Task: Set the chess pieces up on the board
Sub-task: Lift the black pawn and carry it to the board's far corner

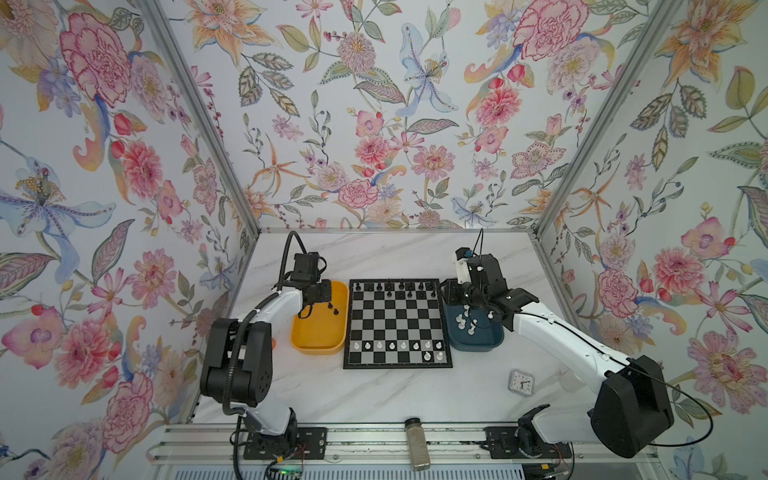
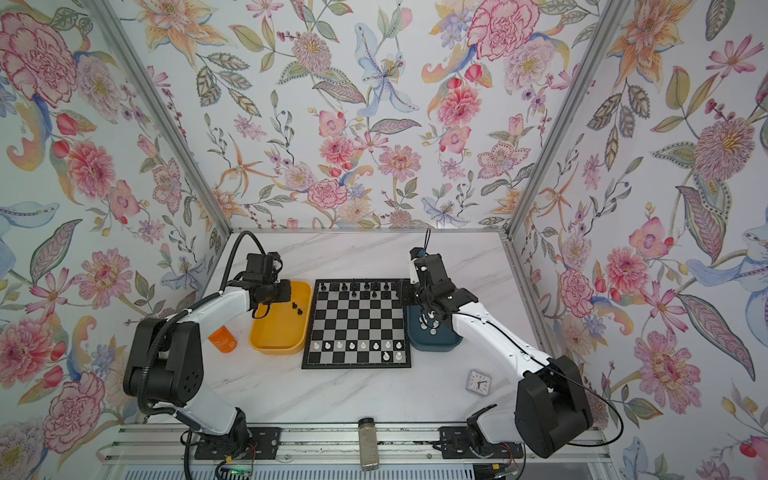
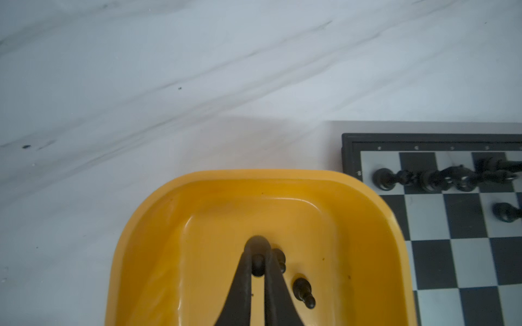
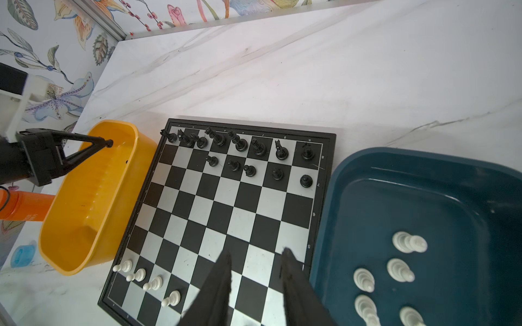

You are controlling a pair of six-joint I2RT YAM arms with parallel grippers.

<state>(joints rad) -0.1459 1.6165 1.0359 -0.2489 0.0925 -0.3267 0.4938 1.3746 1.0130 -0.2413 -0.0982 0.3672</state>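
Black pawn (image 3: 257, 264) | pinched in my left gripper (image 3: 257, 254), upright I think | board (image 1: 397, 328) lies frame-right of it in both top views | right gripper (image 4: 256, 252) parted, empty

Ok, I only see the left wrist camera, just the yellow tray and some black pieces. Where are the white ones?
Observer: Several white pieces lie in a dark blue tray beside the board's right edge.
Operator: Are any on the board yet?
Observer: Yes, a row of white pawns stands near the edge closest to the robot.
Operator: Is the other gripper busy?
Observer: No, the right gripper hangs open and empty above the board.
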